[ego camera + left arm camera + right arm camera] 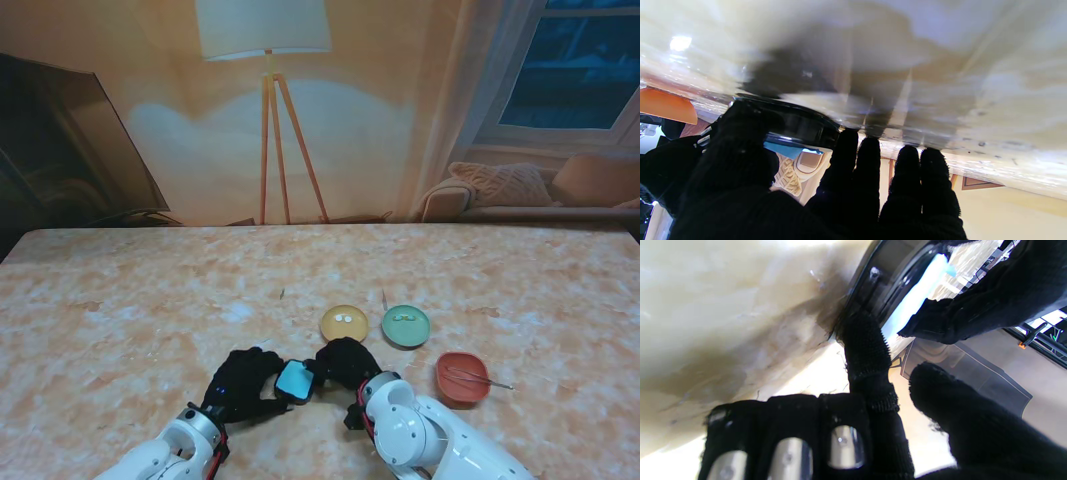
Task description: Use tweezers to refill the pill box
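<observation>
- Both black-gloved hands sit close together near my edge of the marbled table point(150, 300), meeting over the small pill box point(295, 380) with its pale blue top.
- The left hand point(240, 385) lies on the box's left side, palm toward the table; its wrist view shows four fingers point(870, 166) straight and side by side, tips on the tabletop, with the thumb point(740, 133) pressed on the box's dark edge point(800, 125). It only rests against the pill box.
- The right hand point(345, 362) meets the box from the right. Its wrist view shows the index finger point(867, 350) stretched out to the box's dark rim point(880, 290), three fingers curled with bare metal knuckles, the thumb point(940, 390) apart. Whether it truly clamps the box, I cannot tell.
- The box's blue panel point(917, 296) looks tilted up off the table between the two hands.
- Just beyond the hands sits the yellow dish point(344, 322) with two pale pills, and right of it the green dish point(405, 325).
- The red dish point(462, 377) is to the right of the right forearm, with the tweezers point(480, 379) lying across it, joined end over its right rim.
- Left and far stretches of the table lie open; the near edge is just behind the wrists.
</observation>
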Robot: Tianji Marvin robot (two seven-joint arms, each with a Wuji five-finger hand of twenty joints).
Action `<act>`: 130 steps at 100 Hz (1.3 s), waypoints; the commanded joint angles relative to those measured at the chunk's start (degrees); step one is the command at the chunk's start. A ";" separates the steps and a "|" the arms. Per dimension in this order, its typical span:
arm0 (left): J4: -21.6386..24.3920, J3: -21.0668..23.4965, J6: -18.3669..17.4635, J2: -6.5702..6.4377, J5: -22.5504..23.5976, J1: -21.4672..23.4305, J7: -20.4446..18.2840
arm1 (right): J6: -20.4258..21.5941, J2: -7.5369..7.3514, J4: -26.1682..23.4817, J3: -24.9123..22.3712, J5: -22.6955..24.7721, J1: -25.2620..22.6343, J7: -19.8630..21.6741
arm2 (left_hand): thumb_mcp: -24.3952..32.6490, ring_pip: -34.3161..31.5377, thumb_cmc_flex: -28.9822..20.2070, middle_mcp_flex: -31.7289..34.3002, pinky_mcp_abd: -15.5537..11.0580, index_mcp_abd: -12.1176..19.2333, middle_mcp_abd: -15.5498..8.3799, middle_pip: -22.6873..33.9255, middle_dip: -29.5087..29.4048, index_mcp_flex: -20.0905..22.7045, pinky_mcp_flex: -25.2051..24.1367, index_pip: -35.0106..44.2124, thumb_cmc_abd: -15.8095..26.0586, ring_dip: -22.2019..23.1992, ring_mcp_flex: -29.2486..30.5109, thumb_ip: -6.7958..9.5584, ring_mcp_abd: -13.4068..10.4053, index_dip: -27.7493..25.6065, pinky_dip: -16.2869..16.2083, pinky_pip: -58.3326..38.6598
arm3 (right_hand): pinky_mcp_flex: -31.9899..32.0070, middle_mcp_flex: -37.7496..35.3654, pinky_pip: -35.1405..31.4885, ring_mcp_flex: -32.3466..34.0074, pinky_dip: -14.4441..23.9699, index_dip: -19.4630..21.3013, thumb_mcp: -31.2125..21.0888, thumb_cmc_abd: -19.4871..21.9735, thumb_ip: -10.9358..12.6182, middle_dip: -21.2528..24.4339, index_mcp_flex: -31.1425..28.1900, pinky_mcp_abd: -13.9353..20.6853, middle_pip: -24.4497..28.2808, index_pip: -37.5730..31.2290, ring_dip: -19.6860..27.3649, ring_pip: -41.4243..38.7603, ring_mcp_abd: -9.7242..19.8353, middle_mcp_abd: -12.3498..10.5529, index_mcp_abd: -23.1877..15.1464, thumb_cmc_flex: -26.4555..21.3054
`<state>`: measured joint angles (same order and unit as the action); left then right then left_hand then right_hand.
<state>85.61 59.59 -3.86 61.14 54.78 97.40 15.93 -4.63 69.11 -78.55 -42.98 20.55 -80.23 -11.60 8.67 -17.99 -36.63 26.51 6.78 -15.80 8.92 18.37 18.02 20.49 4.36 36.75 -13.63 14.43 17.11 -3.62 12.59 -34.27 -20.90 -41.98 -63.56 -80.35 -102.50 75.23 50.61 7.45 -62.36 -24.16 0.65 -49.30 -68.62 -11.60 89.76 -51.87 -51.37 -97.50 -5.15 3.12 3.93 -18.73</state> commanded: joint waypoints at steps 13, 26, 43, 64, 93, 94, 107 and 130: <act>-1.43 -0.71 -0.39 0.37 0.00 0.80 -1.36 | 0.45 1.28 -0.40 0.43 -0.27 0.03 -0.05 | -1.82 -0.38 -1.68 2.27 0.63 6.99 -0.91 1.80 0.70 -0.09 0.61 1.74 1.04 0.50 0.49 0.10 -0.29 -0.78 -1.16 -1.16 | -8.05 -2.87 -17.48 -0.62 -2.12 -2.24 0.57 -0.47 -1.52 -0.79 1.35 25.72 8.25 5.39 -0.76 -5.29 -5.81 11.39 8.02 -0.51; -1.49 -0.71 -0.42 0.36 0.06 0.78 -1.30 | 0.23 1.06 -1.07 0.54 0.30 0.42 0.45 | -2.27 -0.38 -1.64 2.29 0.58 7.04 -0.96 1.84 0.71 -0.14 0.63 1.81 2.04 0.50 0.56 0.21 -0.40 -0.80 -1.18 -1.20 | -8.07 -2.87 -17.48 -0.59 -2.33 -2.22 0.54 -0.42 -1.44 -0.65 1.07 25.93 8.27 5.31 -0.62 -5.30 -5.39 11.02 7.85 -0.28; -1.61 -0.79 -0.37 0.37 0.10 0.69 -1.20 | -0.58 0.67 -2.05 0.73 1.13 1.08 1.62 | -2.67 -0.42 -2.10 2.38 0.53 7.18 -1.04 1.87 0.72 -0.16 0.63 2.03 1.88 0.52 0.63 0.31 -0.45 -0.88 -1.19 -1.23 | -8.13 -2.85 -17.48 -0.57 -2.46 -2.11 0.26 -0.66 -1.10 -0.52 0.63 26.56 8.37 4.92 -0.50 -5.42 -4.73 10.43 7.44 0.00; -1.87 -1.04 -0.29 0.37 0.39 0.36 -0.77 | -1.28 0.76 -2.25 1.16 1.45 2.18 1.95 | -3.23 -0.40 -2.24 2.47 0.47 7.30 -1.14 1.94 0.75 -0.24 0.60 2.26 1.36 0.51 0.64 0.34 -0.49 -0.95 -1.18 -1.22 | -8.16 -2.83 -17.48 -0.56 -2.44 -2.06 0.42 -0.84 -1.02 -0.50 0.65 27.17 8.42 4.65 -0.49 -5.49 -4.33 10.08 7.25 0.16; -2.09 -1.32 -0.06 0.40 0.68 -0.06 -0.29 | -2.34 2.16 -1.48 3.04 1.37 4.72 -0.23 | -2.94 -0.42 -3.23 2.41 0.32 7.45 -1.24 1.95 0.76 -0.28 0.61 2.62 1.02 0.53 0.67 0.44 -0.51 -1.06 -1.18 -1.23 | -8.13 -2.84 -17.48 -0.55 -2.62 -2.29 0.93 -0.80 -1.40 -0.37 1.28 27.16 8.34 5.26 -0.34 -5.39 -4.25 9.90 6.65 0.01; -2.08 -1.32 -0.06 0.39 0.68 -0.07 -0.29 | -2.38 2.21 -1.43 3.11 1.35 4.82 -0.27 | -3.10 -0.43 -2.83 2.45 0.33 7.44 -1.24 1.97 0.76 -0.29 0.61 2.62 1.24 0.53 0.68 0.39 -0.44 -1.07 -1.18 -1.23 | -8.13 -2.84 -17.48 -0.55 -2.63 -2.29 0.93 -0.79 -1.40 -0.36 1.28 27.16 8.34 5.27 -0.34 -5.39 -4.24 9.90 6.64 0.01; -2.16 -1.36 0.01 0.42 0.63 -0.09 -0.22 | -2.87 2.81 -0.83 4.01 0.99 5.84 -0.84 | -3.12 -0.42 -3.04 2.55 0.39 7.42 -1.21 1.98 0.76 -0.24 0.62 2.79 0.96 0.54 0.65 0.41 -0.43 -1.11 -1.22 -1.30 | -8.12 -2.84 -17.48 -0.54 -2.73 -2.33 0.95 -0.91 -1.48 -0.31 1.24 27.14 8.33 5.40 -0.28 -5.38 -4.20 9.81 6.54 0.02; -2.07 -1.36 0.21 0.37 0.78 -0.01 -0.37 | -3.35 3.53 -0.35 4.84 0.17 6.44 -1.56 | -3.13 -0.41 -2.63 2.43 0.45 7.28 -1.00 1.90 0.73 -0.37 0.51 2.66 1.55 0.54 0.53 0.34 -0.35 -1.01 -1.21 -1.27 | -8.11 -2.84 -17.48 -0.54 -3.03 -2.35 0.96 -1.11 -1.55 -0.23 1.27 27.26 8.32 5.51 -0.17 -5.36 -4.03 9.61 6.46 -0.01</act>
<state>84.80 58.83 -3.76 61.17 55.39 96.43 16.91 -7.64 71.84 -78.73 -38.42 20.93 -73.44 -13.67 6.23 -18.05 -39.40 27.26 7.80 -9.60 9.01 19.18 18.12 20.81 5.33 39.83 -13.62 14.43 17.58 -3.62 13.01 -34.38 -20.94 -42.65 -63.70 -80.41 -102.55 75.28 50.22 5.41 -61.90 -24.16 0.64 -49.22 -67.88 -12.12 89.81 -47.10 -51.37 -97.50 -5.51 3.51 4.25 -18.74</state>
